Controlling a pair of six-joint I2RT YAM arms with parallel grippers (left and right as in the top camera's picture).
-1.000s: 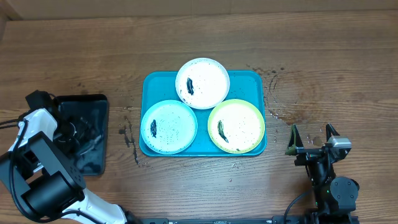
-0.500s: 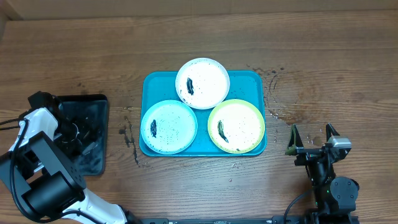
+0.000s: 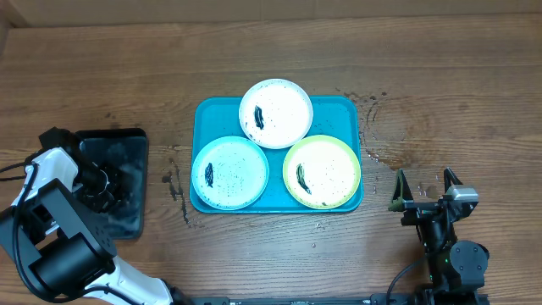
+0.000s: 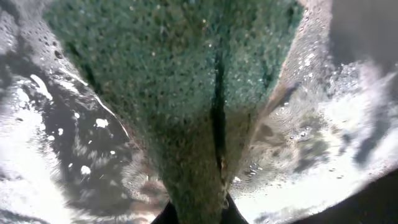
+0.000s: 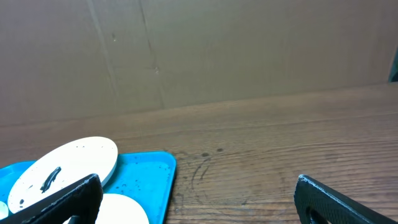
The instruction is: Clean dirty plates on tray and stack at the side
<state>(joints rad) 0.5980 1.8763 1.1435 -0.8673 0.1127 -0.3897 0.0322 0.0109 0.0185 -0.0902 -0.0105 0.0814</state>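
The turquoise tray (image 3: 347, 106) lies mid-table and carries three smeared plates: white (image 3: 275, 113) at the back, light blue (image 3: 230, 172) front left, yellow-green (image 3: 322, 172) front right. My left gripper (image 3: 102, 180) is far to their left, down in a black tray (image 3: 127, 140). In the left wrist view the left gripper (image 4: 196, 214) is shut on a wet green sponge (image 4: 168, 81), which fills most of that frame. My right gripper (image 3: 423, 182) stands open over bare wood right of the turquoise tray. From its wrist, the right gripper (image 5: 198, 186) has nothing between its fingers, and the white plate (image 5: 68, 162) shows at the left.
Water pools on the black tray (image 4: 56, 137) around the sponge. Dark splatter marks dot the wood just left of the turquoise tray (image 3: 174, 182) and beside its right edge (image 3: 373, 127). A cardboard wall (image 5: 199, 50) closes off the far side of the table.
My left gripper's jaws, open over the black tray a moment ago, have closed on the sponge. The right arm and the plates have not moved.
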